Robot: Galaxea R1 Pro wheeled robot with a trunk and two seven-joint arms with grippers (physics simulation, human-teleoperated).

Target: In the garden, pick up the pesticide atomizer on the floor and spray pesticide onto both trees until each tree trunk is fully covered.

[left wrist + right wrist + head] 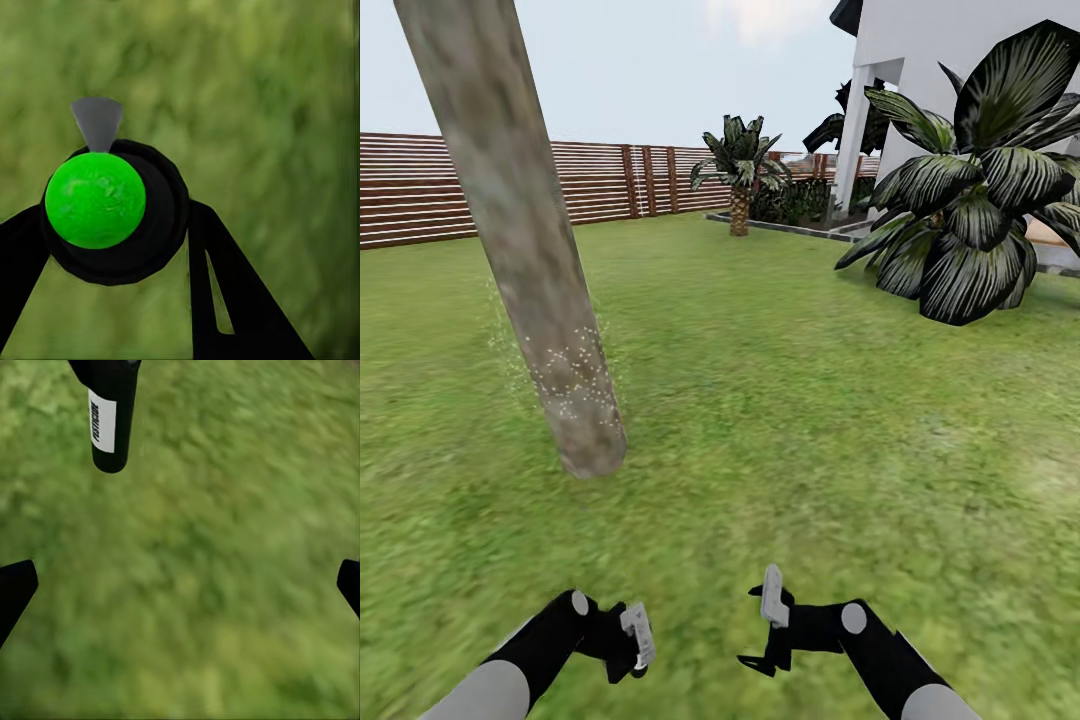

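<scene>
my left gripper [112, 247] clamps the black atomizer [127, 217], green-capped; whitish pesticide specks [565, 365] dot the leaning grey-brown tree trunk [520, 230] on the grass [780, 400].

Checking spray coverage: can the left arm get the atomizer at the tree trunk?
Probably yes: only bare grass lies between the atomizer and the tree trunk, whose base shows pesticide specks.

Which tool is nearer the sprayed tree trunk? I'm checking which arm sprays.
Left. The left tool, holding the pesticide atomizer, sits just right of the tree trunk base line; the right tool hangs farther right, over grass.
</scene>
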